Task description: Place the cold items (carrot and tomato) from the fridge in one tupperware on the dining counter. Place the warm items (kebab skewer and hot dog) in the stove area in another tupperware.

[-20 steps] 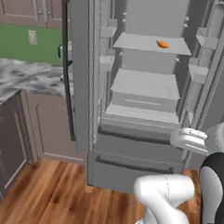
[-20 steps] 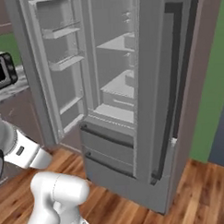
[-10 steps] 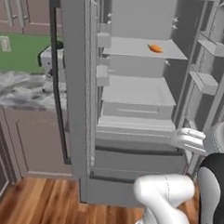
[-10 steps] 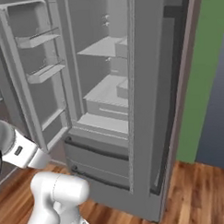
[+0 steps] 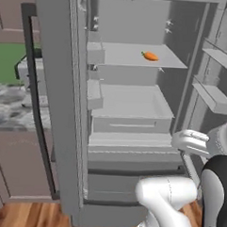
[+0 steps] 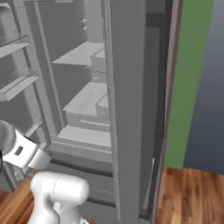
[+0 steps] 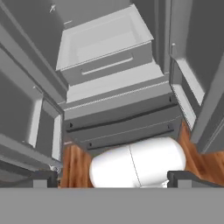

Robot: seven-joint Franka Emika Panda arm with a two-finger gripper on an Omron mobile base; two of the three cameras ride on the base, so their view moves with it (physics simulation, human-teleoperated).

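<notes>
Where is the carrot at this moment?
In the left base view, the carrot lies on the upper shelf inside the open fridge, toward the right half of that shelf, above the drawer.

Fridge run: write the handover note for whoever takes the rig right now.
Gripper: open, nothing held, pointing at the lower front of the fridge.
Carrot: on the upper shelf inside the fridge, whose doors are open; untouched.
Tomato, kebab skewer, hot dog, both tupperwares: not seen from here.
Done: base parked in front of the open fridge.
Left: pick the carrot, find the tomato, put both in one tupperware on the dining counter; then the skewer and hot dog into the other at the stove.
</notes>
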